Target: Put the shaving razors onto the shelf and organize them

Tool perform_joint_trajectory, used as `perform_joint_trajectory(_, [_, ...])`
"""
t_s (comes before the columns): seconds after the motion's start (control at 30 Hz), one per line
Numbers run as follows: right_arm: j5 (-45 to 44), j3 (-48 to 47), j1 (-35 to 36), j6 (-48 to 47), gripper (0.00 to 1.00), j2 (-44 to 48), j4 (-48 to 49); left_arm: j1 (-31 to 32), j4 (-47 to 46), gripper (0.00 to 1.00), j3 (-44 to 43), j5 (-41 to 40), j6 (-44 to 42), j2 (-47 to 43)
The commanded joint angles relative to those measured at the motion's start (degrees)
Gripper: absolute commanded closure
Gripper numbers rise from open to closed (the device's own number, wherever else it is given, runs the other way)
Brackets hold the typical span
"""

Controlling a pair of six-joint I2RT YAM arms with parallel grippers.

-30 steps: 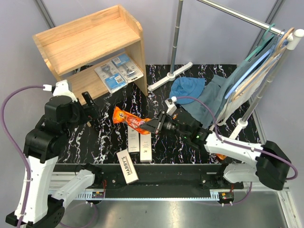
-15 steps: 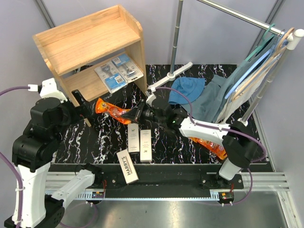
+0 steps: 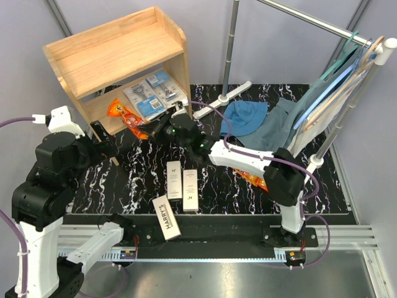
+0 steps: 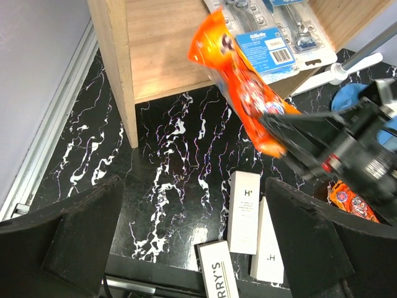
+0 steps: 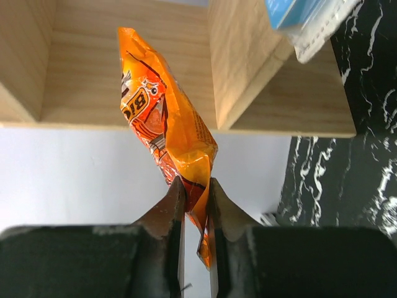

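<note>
Right claw (image 5: 195, 186) pinched shut on tail seam of orange pack (image 5: 162, 124). Pack juts toward 10 o'clock, nose at mouth of shelf (image 3: 111, 53) lower level, off table (image 3: 124, 180). Likely light, floppy, slick foil; mid-body grip steadier. Left claw (image 4: 195, 198) wide open, empty.

My right claw (image 3: 152, 128), stretched far left, pinches the near end of an orange pack (image 3: 126, 118) whose far end lies over the lower board of the shelf (image 3: 115, 53), just left of the blue packs (image 3: 154, 93), with three white boxes (image 3: 175, 180) nearer on the table (image 3: 124, 180).
</note>
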State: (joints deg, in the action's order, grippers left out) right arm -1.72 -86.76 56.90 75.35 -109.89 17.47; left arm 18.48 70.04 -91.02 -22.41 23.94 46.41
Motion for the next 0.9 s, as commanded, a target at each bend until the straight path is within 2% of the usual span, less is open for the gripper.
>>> perform_joint_trajectory(0.0, [-6.45, -7.80, 1.01, 3.92, 1.00, -4.28, -0.51, -0.02, -1.31, 0.01, -2.58, -2.63, -0.65, -1.24])
perform_joint_trajectory(0.33, [-13.13, -25.80, 2.86, 8.40, 1.00, -15.17, -7.10, -0.02, -0.69, 0.01, -4.08, -6.06, -2.67, -2.82])
perform_joint_trajectory(0.53, [-18.93, -32.93, 3.91, 11.39, 1.00, -19.84, -11.31, -0.02, -0.52, 0.01, -2.85, -5.71, -2.68, -3.96])
perform_joint_trajectory(0.87, [-23.77, -42.34, 4.53, 12.10, 1.00, -25.29, -16.24, -0.02, -0.34, 0.01, -1.09, -5.27, -2.67, -5.46])
